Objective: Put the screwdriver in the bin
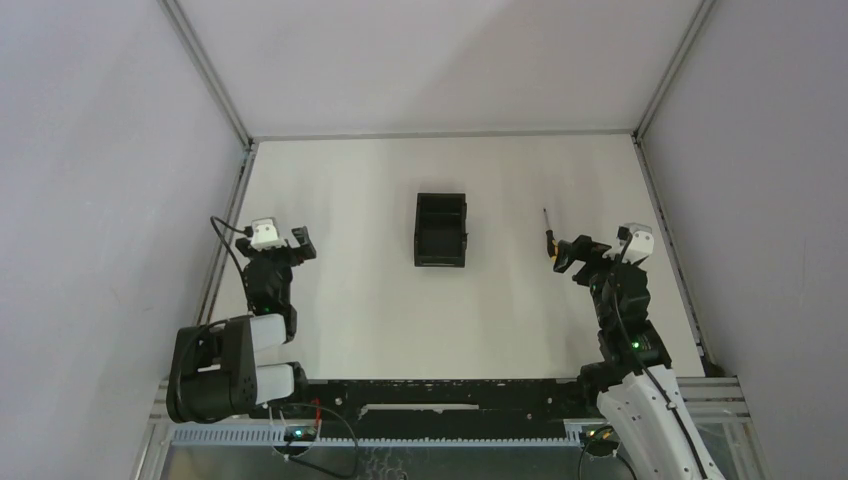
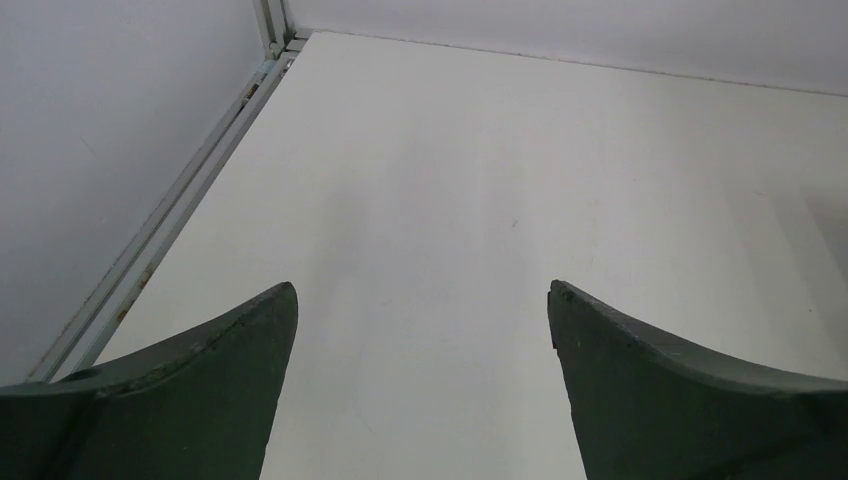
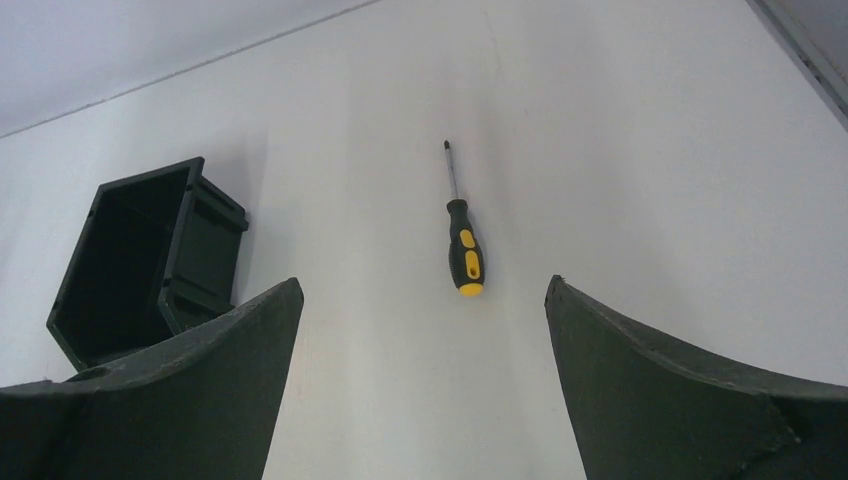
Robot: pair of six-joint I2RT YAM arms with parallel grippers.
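The right gripper (image 3: 422, 283) is being held with its two dark green fingers (image 3: 200, 400) spread wide apart, and nothing is being pinched between them. In the top view this gripper (image 1: 568, 255) is being held above the white table (image 1: 350, 300), to the right of the bin (image 1: 418, 230) and well apart from it.

In the right wrist view, the screwdriver (image 3: 462, 240) is being framed in the gap between the fingers, just ahead of the fingertips and touching neither of them. It is lying flat on the table, outside the bin (image 3: 205, 250) and to its right, with a stretch of table between the two. Its black-and-yellow handle is being pointed toward the gripper, and its thin metal shaft is being pointed away, toward the far wall. From above, the screwdriver (image 1: 548, 232) is being seen just beyond the right gripper's fingertips.

The bin, black, rectangular and open at the top, is standing upright near the middle of the table.

The left gripper (image 2: 422, 288) is likewise being held with its fingers (image 2: 210, 390) spread, and nothing is being gripped between them. It (image 1: 290, 243) is being held to the left of the bin, well apart from it. Only the white table surface and a metal frame rail (image 2: 165, 215) at the foot of the pale enclosure wall (image 2: 100, 120) are being shown ahead of it.
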